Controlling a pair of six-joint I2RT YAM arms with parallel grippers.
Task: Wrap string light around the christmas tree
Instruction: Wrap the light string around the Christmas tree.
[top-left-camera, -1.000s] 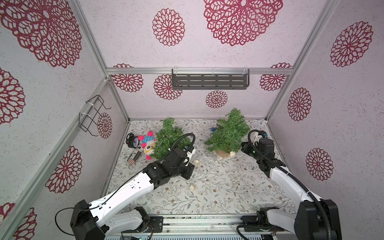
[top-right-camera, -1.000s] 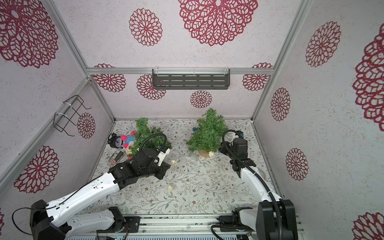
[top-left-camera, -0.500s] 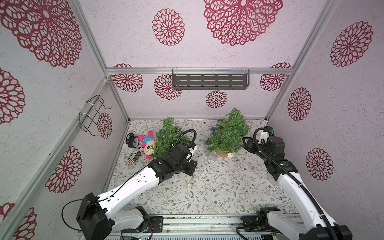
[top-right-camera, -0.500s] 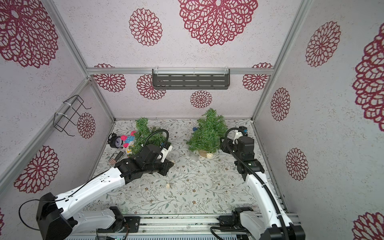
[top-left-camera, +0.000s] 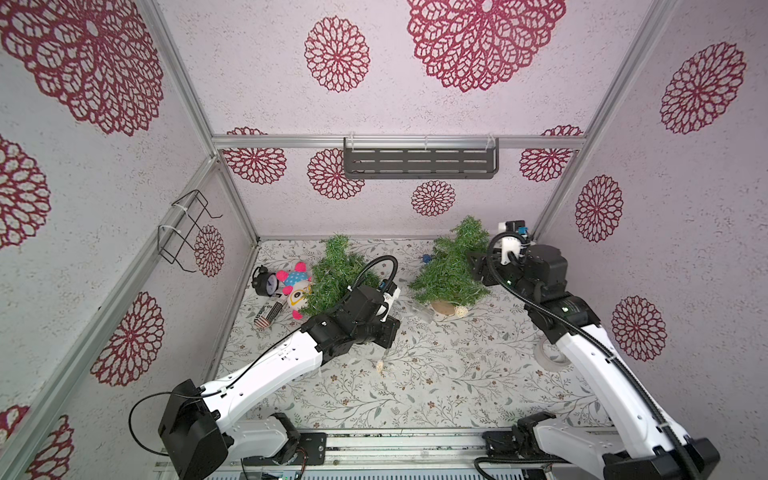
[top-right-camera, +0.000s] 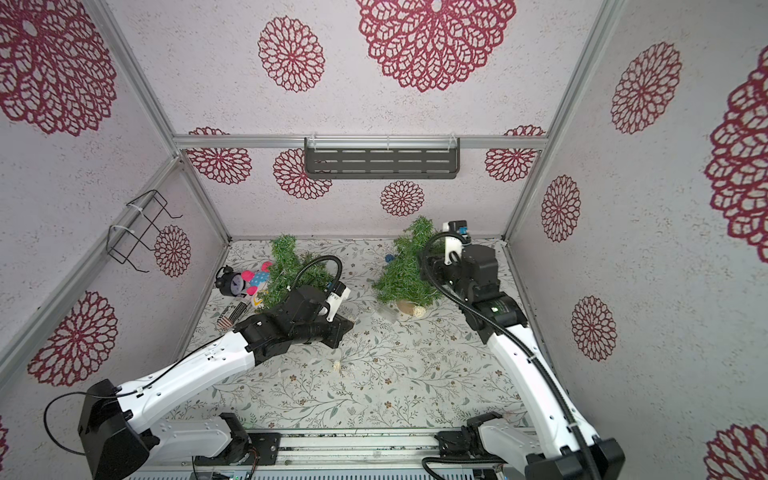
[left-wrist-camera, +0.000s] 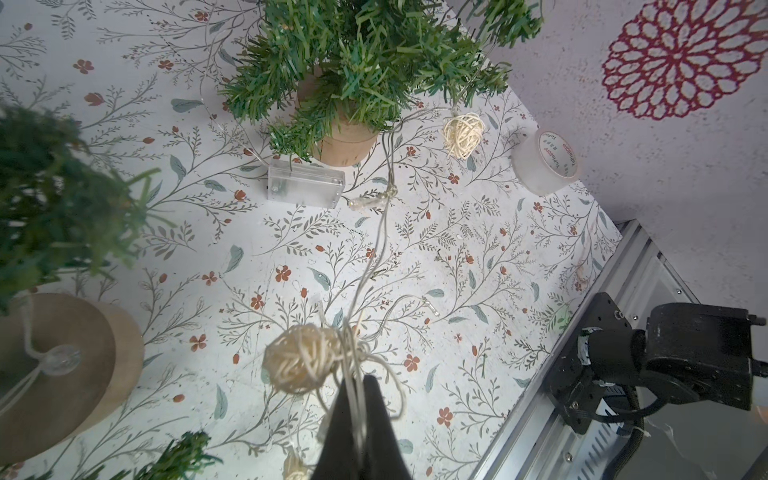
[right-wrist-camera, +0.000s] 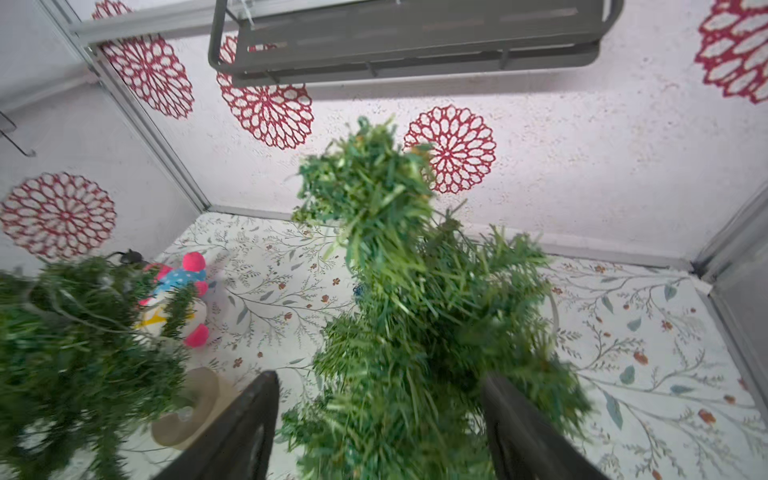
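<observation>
Just right of centre, towards the back of the flowered table (top-left-camera: 457, 386), the right-hand christmas tree (top-left-camera: 451, 270) stands in its round wooden base, and the string light (left-wrist-camera: 376, 245) trails from it. The light is a thin, pale, almost clear wire with small woven cream balls along it. One ball (left-wrist-camera: 462, 135) lies just beside the tree's base and another ball (left-wrist-camera: 301, 357) hangs close to the left gripper (left-wrist-camera: 358, 399). Its clear rectangular battery box (left-wrist-camera: 305, 187) lies flat on the table, just beside the base on the near left. From there a strand climbs into the lower branches.

The left gripper is near the table's middle, its jaws clenched on the wire, which runs from there towards the tree. The right gripper (right-wrist-camera: 378, 378) reaches in from the right, jaws spread wide with the foliage between them. The blur hides whether they touch the branches.

A second tree (top-left-camera: 336, 274) stands far left, and a tape roll (top-left-camera: 550, 353) lies by the right wall.
</observation>
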